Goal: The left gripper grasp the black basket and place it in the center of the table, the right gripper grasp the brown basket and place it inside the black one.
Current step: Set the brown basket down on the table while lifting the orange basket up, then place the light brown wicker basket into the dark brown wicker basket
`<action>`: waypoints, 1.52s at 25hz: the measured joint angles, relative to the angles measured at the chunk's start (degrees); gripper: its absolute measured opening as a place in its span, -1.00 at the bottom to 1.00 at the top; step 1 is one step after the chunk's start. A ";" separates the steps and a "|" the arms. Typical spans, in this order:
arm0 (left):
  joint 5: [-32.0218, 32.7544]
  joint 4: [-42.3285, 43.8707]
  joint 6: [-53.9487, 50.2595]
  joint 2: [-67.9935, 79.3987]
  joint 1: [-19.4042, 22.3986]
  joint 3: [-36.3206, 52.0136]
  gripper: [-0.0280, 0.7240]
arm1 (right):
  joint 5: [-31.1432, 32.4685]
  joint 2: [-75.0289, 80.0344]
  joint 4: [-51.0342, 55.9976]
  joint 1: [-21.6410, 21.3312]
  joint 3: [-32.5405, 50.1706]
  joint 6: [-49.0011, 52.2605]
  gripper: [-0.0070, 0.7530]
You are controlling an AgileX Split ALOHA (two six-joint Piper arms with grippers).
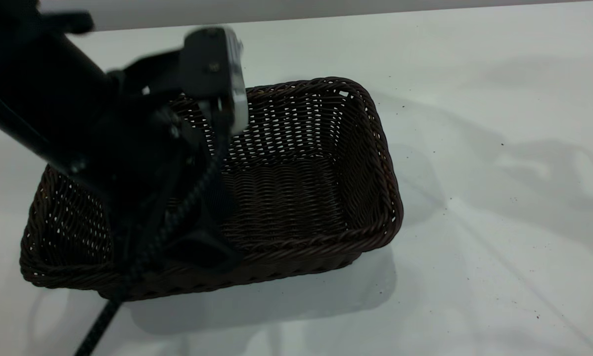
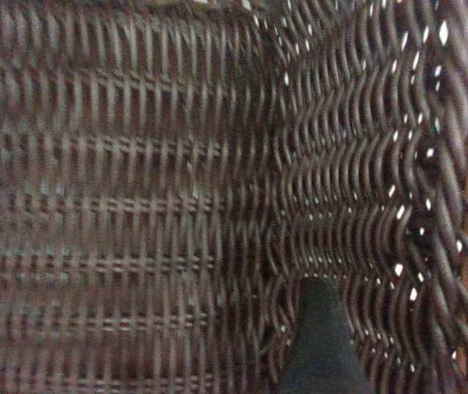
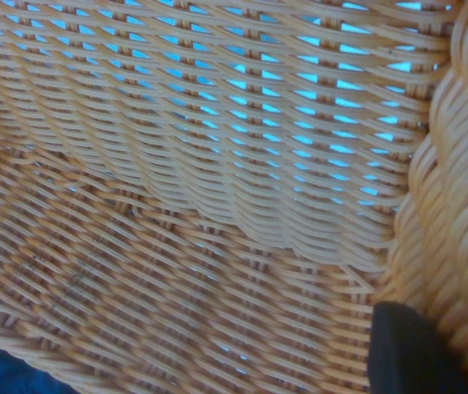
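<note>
Left gripper (image 1: 202, 247) sits lower left of the exterior frame, one finger inside the black basket (image 1: 286, 198) at its near rim; looks clamped on the rim, can't confirm. Basket rests on the bench (image 1: 474, 247). Right gripper (image 3: 419, 353) is at the brown basket (image 3: 176, 205) wall, finger spread unclear. Risk: a thin rim grip slips and the basket skews when released.

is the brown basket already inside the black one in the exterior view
No, in the exterior view the black basket holds only the left gripper reaching in at its near rim; no brown basket lies in it.
</note>
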 joint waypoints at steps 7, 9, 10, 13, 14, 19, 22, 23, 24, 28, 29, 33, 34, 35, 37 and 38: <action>2.31 -3.12 0.00 -9.21 0.00 0.00 0.24 | 0.00 0.10 -0.28 0.00 0.00 0.35 -0.72; 2.31 -6.49 0.00 -12.69 0.00 0.00 0.24 | 0.00 0.51 -0.62 0.00 -0.88 1.15 -0.72; 2.42 -8.56 0.00 -14.74 0.00 0.00 0.24 | 0.00 0.78 -0.89 0.00 -1.61 1.86 -0.72; 4.56 -13.74 0.00 -20.74 0.00 0.00 0.24 | 0.00 1.56 -2.41 0.00 -4.40 4.19 -0.72; 5.05 -15.12 0.00 -22.86 0.00 0.00 0.24 | 0.00 2.10 -3.09 0.00 -5.45 5.17 -0.72; 2.83 -22.73 0.00 -32.46 0.00 0.00 0.24 | 3.48 5.83 -12.10 0.00 -12.12 12.09 -0.72; -1.59 -29.69 0.00 -37.78 0.00 0.00 0.24 | 7.19 8.63 -19.12 0.06 -15.42 16.94 -0.72; -3.15 -32.15 0.00 -39.52 0.00 0.00 0.24 | 8.61 9.37 -21.50 0.06 -16.30 18.62 -0.72; -4.56 -34.65 0.00 -41.16 0.00 -0.07 0.24 | 9.84 10.19 -23.95 0.06 -16.95 20.11 -0.72; -9.03 -43.75 0.00 -46.53 0.00 -2.38 0.24 | 14.19 11.41 -30.82 0.06 -17.65 23.96 -0.72; -10.10 -45.87 0.00 -47.40 0.00 -3.18 0.24 | 14.82 11.41 -31.45 0.06 -17.65 24.54 -0.72; -14.76 -49.66 0.00 -48.54 0.00 -6.54 0.24 | 14.79 11.54 -31.91 2.55 -17.72 27.43 -0.72; -16.25 -49.60 0.00 -48.28 0.00 -7.10 0.24 | 14.92 11.54 -33.36 3.54 -17.71 28.36 -0.72; -17.60 -49.46 0.00 -48.21 0.00 -7.57 0.24 | 15.22 11.54 -34.73 4.85 -17.71 29.32 -0.72; -19.73 -49.46 0.00 -48.22 0.00 -8.23 0.24 | 16.22 11.66 -37.21 7.73 -17.71 30.96 -0.72; -21.06 -49.41 0.00 -48.22 0.00 -8.51 0.24 | 16.27 11.66 -38.14 8.89 -17.71 31.45 -0.72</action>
